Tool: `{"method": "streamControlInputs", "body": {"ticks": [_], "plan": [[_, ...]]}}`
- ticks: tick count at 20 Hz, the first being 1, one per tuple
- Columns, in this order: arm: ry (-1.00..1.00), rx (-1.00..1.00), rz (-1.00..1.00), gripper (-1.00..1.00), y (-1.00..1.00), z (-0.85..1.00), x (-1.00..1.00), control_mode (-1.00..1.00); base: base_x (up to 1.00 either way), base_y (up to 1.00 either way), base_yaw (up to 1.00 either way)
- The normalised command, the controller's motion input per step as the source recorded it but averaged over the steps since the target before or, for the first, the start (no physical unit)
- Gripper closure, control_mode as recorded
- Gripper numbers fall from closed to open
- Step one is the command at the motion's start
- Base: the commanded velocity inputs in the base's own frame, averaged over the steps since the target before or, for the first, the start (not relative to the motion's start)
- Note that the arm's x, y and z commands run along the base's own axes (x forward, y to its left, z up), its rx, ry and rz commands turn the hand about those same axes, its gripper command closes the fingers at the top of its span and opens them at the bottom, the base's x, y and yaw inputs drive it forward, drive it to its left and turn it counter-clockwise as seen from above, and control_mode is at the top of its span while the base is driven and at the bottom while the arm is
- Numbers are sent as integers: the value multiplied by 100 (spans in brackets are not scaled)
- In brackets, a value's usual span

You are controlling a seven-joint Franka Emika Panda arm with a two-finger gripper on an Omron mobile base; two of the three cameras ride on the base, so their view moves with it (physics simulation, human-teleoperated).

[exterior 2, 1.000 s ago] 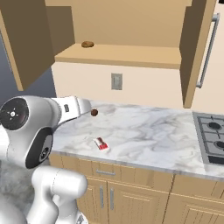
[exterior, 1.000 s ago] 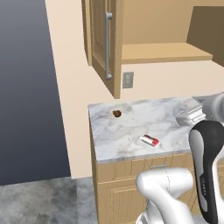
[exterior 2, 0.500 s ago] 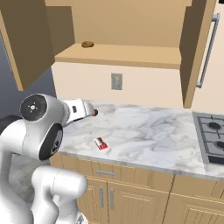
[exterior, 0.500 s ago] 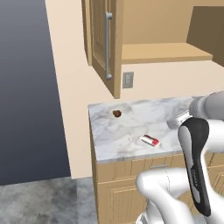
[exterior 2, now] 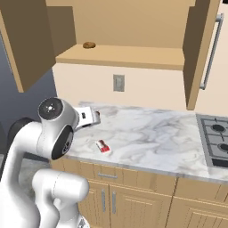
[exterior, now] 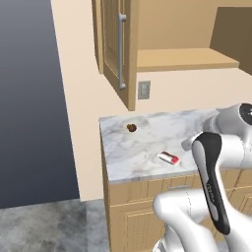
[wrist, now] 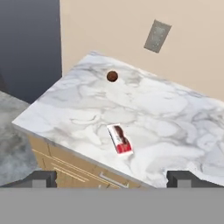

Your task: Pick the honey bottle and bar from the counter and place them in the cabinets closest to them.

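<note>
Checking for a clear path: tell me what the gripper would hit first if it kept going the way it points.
Probably the counter near the bar; the open gripper looks down at both, though depth is unclear.

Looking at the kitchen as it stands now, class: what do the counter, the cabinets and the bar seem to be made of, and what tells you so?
The counter: polished marble or a look-alike, white with grey veins. The cabinets: light wood, matte, with a silver, seemingly metal, handle. The bar: a flat red-and-white wrapper, probably plastic or foil; too small to tell.
</note>
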Motion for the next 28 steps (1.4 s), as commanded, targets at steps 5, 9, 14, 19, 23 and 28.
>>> {"method": "streamControlInputs", "body": {"ticks": [5,9,14,19,23,28], "plan": [[9,0,2,-100,0,-55,30,-100,0,0,0],[9,0,2,-100,0,-55,32,-100,0,0,0],[8,0,2,-100,0,-53,31,-100,0,0,0],[6,0,1,-100,0,-46,35,-100,0,0,0],[6,-2,1,-100,0,-45,38,-100,0,0,0],[4,-4,0,-100,0,-41,42,-100,0,0,0]]}}
